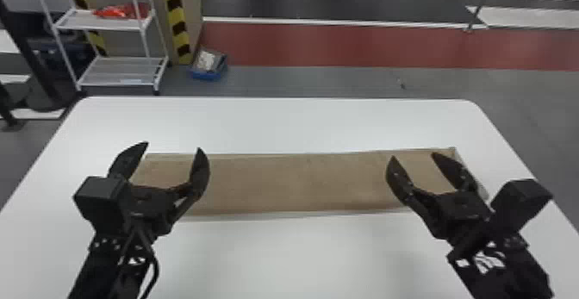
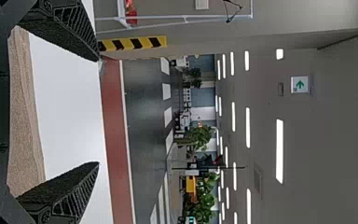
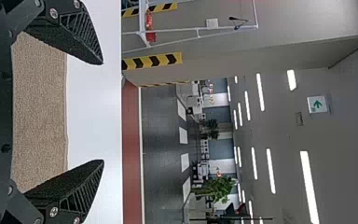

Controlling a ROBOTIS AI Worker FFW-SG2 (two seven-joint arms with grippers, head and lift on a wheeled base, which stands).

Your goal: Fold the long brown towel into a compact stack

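Observation:
My left gripper (image 1: 173, 146) stands open above the left end of the brown towel (image 1: 297, 182), which lies as a long flat strip across the table. Over the strip's right end is my right gripper (image 1: 412, 156), also open. Nothing is held by either one. In the left wrist view, the left gripper (image 2: 99, 112) has its fingers wide apart, with the towel (image 2: 23, 116) beyond its palm. The right wrist view shows the right gripper (image 3: 103, 112) likewise spread, the towel (image 3: 39, 107) between the finger bases.
The white table (image 1: 275, 121) extends behind and in front of the towel. Past its far edge, on the floor, are a white rack (image 1: 122, 70) at the left and a blue bin (image 1: 208, 65).

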